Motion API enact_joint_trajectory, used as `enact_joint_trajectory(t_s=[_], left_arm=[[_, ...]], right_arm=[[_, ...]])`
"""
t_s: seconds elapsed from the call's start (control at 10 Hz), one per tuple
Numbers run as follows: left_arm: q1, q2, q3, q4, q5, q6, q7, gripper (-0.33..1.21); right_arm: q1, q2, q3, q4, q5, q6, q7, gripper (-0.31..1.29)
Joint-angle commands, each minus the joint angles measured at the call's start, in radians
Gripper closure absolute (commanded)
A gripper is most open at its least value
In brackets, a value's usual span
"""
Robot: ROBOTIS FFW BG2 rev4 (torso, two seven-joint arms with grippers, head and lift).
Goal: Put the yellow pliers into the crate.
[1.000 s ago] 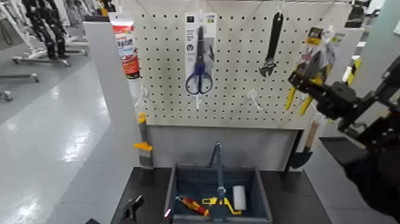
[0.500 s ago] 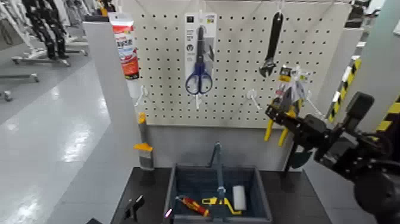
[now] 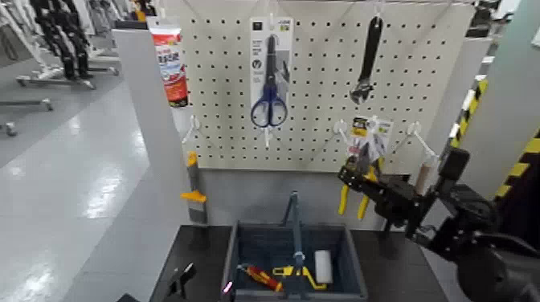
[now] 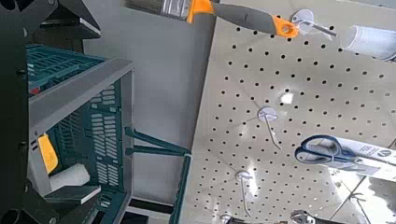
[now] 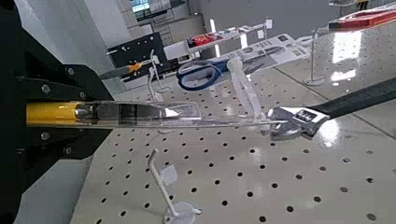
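Observation:
The yellow pliers (image 3: 363,144) on their printed card hang in the air in front of the pegboard, up and to the right of the crate. My right gripper (image 3: 353,178) is shut on them near the handles. In the right wrist view a yellow handle (image 5: 56,113) and the clear packaging (image 5: 187,114) stick out from between the dark fingers. The dark slate-blue crate (image 3: 233,249) with its tall handle bar stands below on the black table, and shows in the left wrist view as the slatted crate (image 4: 84,93). My left gripper (image 3: 178,281) rests low beside the crate's left side.
The pegboard (image 3: 321,88) carries blue-handled scissors (image 3: 269,76), a black wrench (image 3: 368,60) and bare hooks. A red-and-white tube (image 3: 170,64) hangs on the left post. Inside the crate lie a red tool (image 3: 259,277), a small yellow tool (image 3: 293,273) and a white object (image 3: 323,265).
My right gripper has carried the yellow pliers left and down, away from the board's upper right and toward the space above the crate. The left arm has not moved.

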Motion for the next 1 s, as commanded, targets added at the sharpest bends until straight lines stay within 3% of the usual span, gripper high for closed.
enact_joint_trajectory(t_s=[0.1, 1.0], left_arm=[[-0.001, 0.0, -0.001, 0.003, 0.001, -0.003, 0.0, 0.13], [-0.007, 0.002, -0.007, 0.011, 0.002, -0.012, 0.0, 0.13]], right_arm=[[0.013, 0.007, 0.018, 0.026, 0.015, 0.011, 0.0, 1.06], [0.019, 0.01, 0.07, 0.149, 0.021, 0.022, 0.011, 1.06]])
